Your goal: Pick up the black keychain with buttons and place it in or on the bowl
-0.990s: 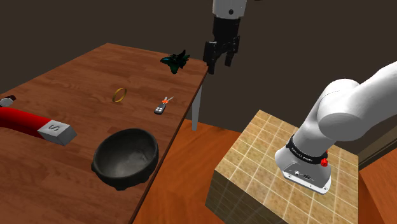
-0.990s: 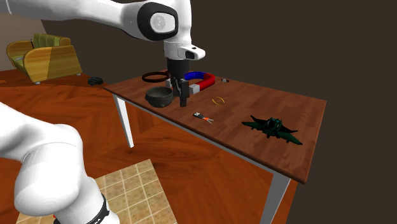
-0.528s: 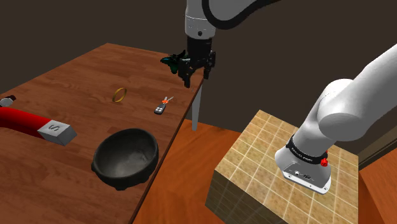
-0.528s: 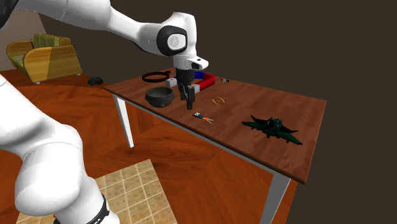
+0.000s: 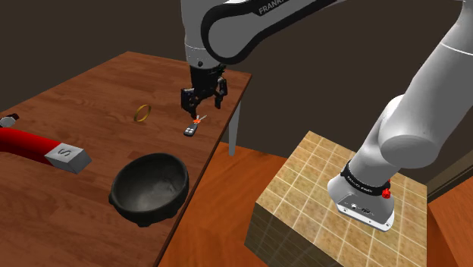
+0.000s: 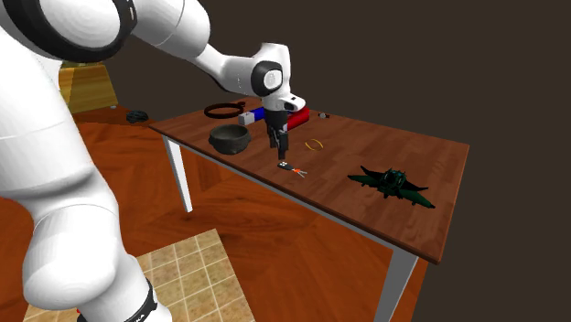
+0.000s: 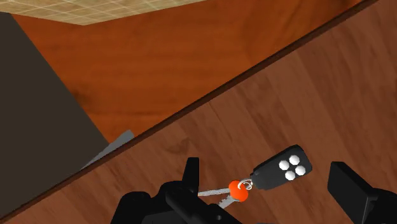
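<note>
Black bowl [image 5: 136, 213] sits at the shoulder view's left. Right of it, the keychain [image 5: 188, 130] lies near the table [image 5: 83, 98] edge. Gripper [image 5: 202, 102] hovers over it, jaws wide. We judge it light and rigid, with loose keys; pinch the fob body.

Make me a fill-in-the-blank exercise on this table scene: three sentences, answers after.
1. The hand hangs over the keychain with its fingers ____.
2. The keychain's black fob carries ____ white buttons.
3. The grey end of the red magnet is marked with the letter ____.
Missing words: open; four; S.
</note>
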Controlling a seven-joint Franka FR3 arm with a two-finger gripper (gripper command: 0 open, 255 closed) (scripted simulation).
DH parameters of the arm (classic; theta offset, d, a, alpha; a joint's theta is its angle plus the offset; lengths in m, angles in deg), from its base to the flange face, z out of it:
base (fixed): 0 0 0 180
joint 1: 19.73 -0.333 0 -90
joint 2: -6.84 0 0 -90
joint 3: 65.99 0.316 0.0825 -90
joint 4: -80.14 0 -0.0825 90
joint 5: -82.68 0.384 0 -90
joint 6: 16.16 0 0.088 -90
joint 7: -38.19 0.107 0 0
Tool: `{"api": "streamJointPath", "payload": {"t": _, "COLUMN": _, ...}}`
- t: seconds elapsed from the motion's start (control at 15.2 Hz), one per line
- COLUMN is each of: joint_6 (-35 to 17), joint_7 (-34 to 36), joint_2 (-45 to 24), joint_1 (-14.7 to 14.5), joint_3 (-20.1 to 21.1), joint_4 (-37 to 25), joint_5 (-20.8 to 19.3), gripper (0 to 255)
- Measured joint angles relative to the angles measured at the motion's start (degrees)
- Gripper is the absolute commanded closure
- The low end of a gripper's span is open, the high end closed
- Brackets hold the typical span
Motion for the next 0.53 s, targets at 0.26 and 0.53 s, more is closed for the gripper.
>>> {"api": "streamJointPath", "payload": {"t": 0.26, "joint_6": -2.2, "joint_7": 5.0, "joint_2": -9.4, "joint_1": -1.6, "joint_3": 0.6, "joint_4": -6.9, "joint_5": -4.6, "gripper": 0}}
{"api": "streamJointPath", "payload": {"t": 0.53, "joint_6": -4.4, "joint_7": 6.1, "joint_2": -11.9, "joint_1": -2.0, "joint_3": 0.3, "joint_4": -7.0, "joint_5": -6.0, "gripper": 0}}
